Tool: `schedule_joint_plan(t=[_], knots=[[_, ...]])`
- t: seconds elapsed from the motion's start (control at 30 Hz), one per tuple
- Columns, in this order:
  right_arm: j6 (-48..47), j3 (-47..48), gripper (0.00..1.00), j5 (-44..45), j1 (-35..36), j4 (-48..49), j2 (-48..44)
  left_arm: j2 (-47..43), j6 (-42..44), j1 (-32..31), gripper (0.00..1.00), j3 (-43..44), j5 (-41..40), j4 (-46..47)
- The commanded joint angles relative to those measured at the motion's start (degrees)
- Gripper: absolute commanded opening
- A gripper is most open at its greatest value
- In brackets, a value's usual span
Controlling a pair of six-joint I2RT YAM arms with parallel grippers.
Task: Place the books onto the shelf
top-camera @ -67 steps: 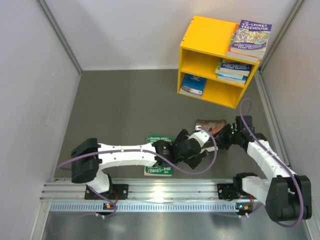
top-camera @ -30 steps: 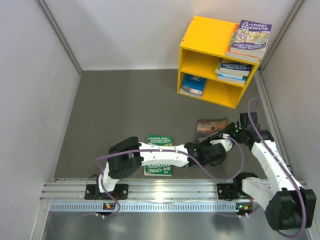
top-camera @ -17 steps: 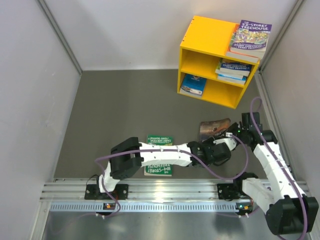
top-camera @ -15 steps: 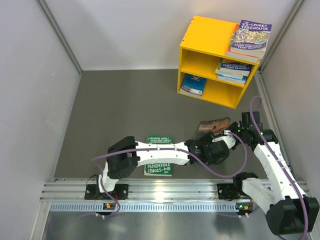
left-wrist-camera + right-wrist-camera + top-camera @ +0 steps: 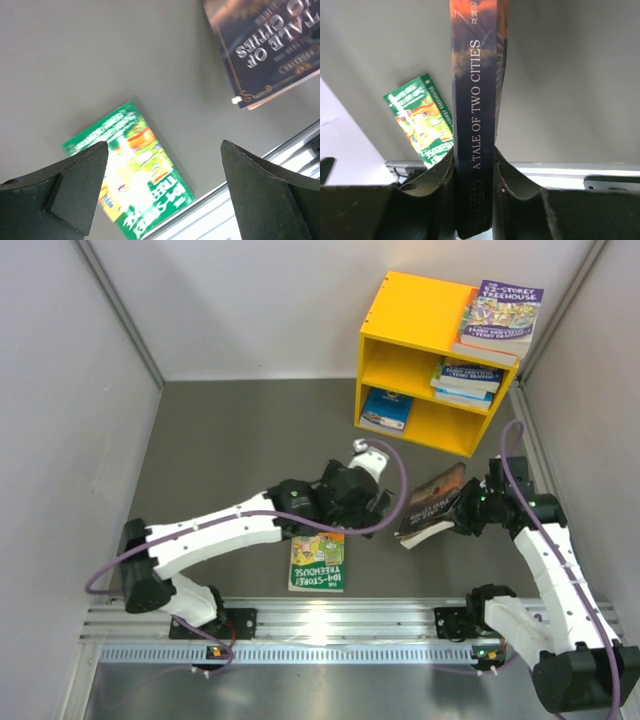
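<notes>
Just short of the shelf (image 5: 400, 315), my right gripper (image 5: 475, 170) is pinching the dark book (image 5: 432, 502), long axis pointing shelfward; my left gripper (image 5: 162, 150), farther from the shelf, is hanging wide open, empty.

dark book (image 5: 474, 125) spine — "A TALE OF TWO CITIES" | purple book (image 5: 497, 315) cover — "52-STOREY TREEHOUSE"

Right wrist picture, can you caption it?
Right gripper pinches the dark book by its spine; a green book lies behind.
</notes>
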Motion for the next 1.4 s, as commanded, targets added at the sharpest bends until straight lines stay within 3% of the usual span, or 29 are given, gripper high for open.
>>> schedule_joint_plan(t=[0.0, 0.3, 0.77, 1.07, 1.37], knots=[[-1.70, 5.71, 0.00, -6.85, 0.67, 10.38, -0.41, -7.59, -3.25, 3.60, 0.99, -2.09, 1.36, -3.27], [2.69, 11.34, 0.00, -11.26, 2.25, 28.13, 4.77, -14.55, -3.87, 9.14, 0.99, -4.29, 2.24, -5.47], [23.43, -1.92, 0.00, -8.55, 4.18, 73.30, 14.45, -20.00, -6.50, 9.49, 0.99, -6.05, 1.28, -10.48], [29.14, -9.04, 0.00, -3.10, 7.97, 84.67, 14.89, -23.70, -7.12, 9.76, 0.99, -8.59, 0.30, -12.94], [32.84, -12.65, 0.00, -1.25, 10.25, 88.19, 13.66, -22.82, -5.27, 10.02, 0.99, -8.77, 0.92, -13.03]])
